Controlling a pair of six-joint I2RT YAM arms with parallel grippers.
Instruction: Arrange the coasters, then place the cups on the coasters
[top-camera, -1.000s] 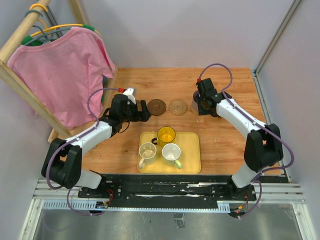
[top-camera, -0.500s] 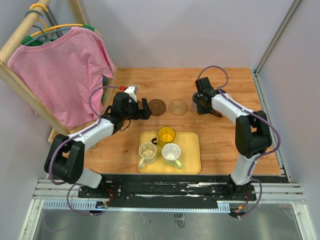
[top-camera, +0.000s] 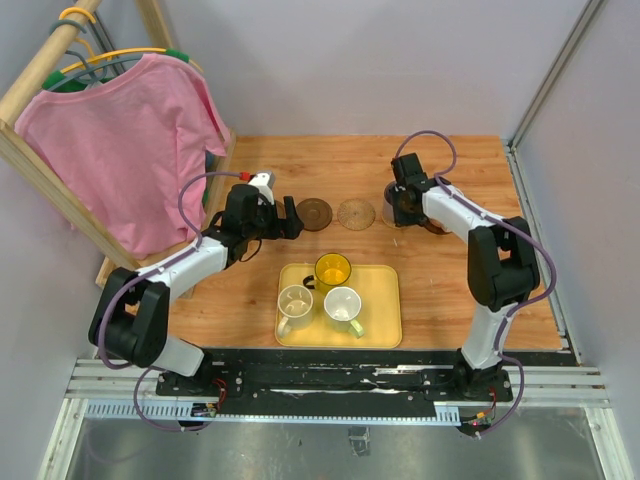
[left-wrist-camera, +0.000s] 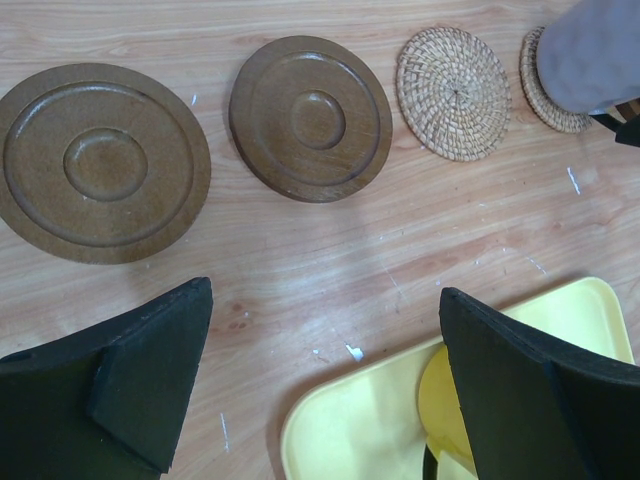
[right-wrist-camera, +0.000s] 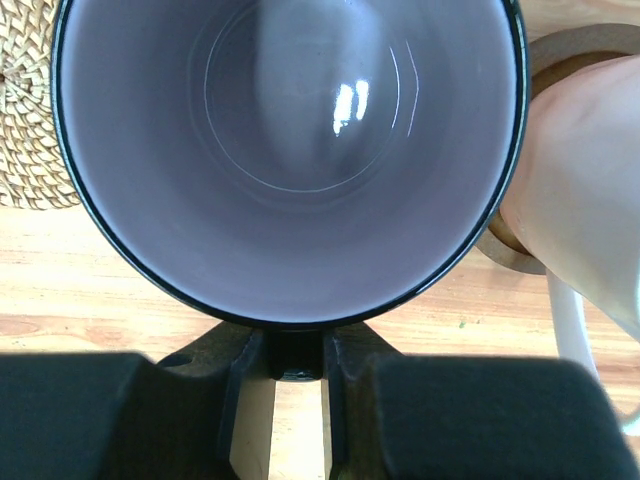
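Observation:
In the left wrist view two dark brown coasters (left-wrist-camera: 100, 160) (left-wrist-camera: 312, 118) and a tan woven coaster (left-wrist-camera: 453, 92) lie in a row on the wood. A second woven coaster (left-wrist-camera: 548, 98) sits under the grey-purple cup (left-wrist-camera: 595, 50). My right gripper (right-wrist-camera: 293, 362) is shut on this cup's (right-wrist-camera: 290, 150) handle; whether the cup rests on the coaster I cannot tell. A pale pink cup (right-wrist-camera: 585, 200) stands on a brown coaster (right-wrist-camera: 512, 250) beside it. My left gripper (left-wrist-camera: 322, 300) hangs open over bare wood near the tray. Beige (top-camera: 295, 303), yellow (top-camera: 332, 270) and white (top-camera: 343, 308) cups stand in the tray.
The yellow tray (top-camera: 385, 300) lies near the front edge between the arms. A wooden rack with a pink shirt (top-camera: 120, 150) stands at the left of the table. Grey walls close off the back and right sides.
The right arm's elbow has swung inward while its gripper stays over the woven coaster with the cup. My left gripper has edged slightly right, toward the dark coaster.

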